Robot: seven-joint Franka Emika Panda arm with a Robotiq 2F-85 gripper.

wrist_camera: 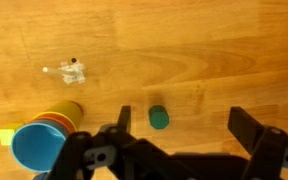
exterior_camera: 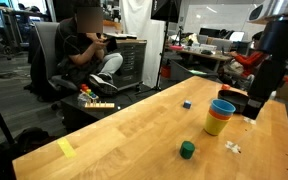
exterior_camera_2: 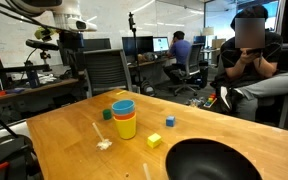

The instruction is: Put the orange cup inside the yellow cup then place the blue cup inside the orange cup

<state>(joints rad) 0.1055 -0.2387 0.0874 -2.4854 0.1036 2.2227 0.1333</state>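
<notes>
The three cups stand nested in one stack on the wooden table. The blue cup (exterior_camera: 223, 106) sits on top, inside the orange cup (exterior_camera: 220, 114), which shows as a thin band above the yellow cup (exterior_camera: 217, 125). The stack also shows in an exterior view, with the blue cup (exterior_camera_2: 123, 106), the orange cup (exterior_camera_2: 124, 116) and the yellow cup (exterior_camera_2: 126, 127). In the wrist view the blue cup (wrist_camera: 36, 146), orange cup (wrist_camera: 52, 123) and yellow cup (wrist_camera: 70, 107) are at the lower left. My gripper (wrist_camera: 184, 125) is open and empty, above the table beside the stack (exterior_camera: 255, 110).
A small green block (wrist_camera: 159, 118) lies under the gripper's left side (exterior_camera: 187, 149). A yellow block (exterior_camera_2: 154, 140), a small blue block (exterior_camera_2: 169, 121) and white scraps (wrist_camera: 74, 71) lie nearby. A dark bowl (exterior_camera_2: 214, 160) stands near the table edge. A person (exterior_camera: 89, 45) sits beyond the table.
</notes>
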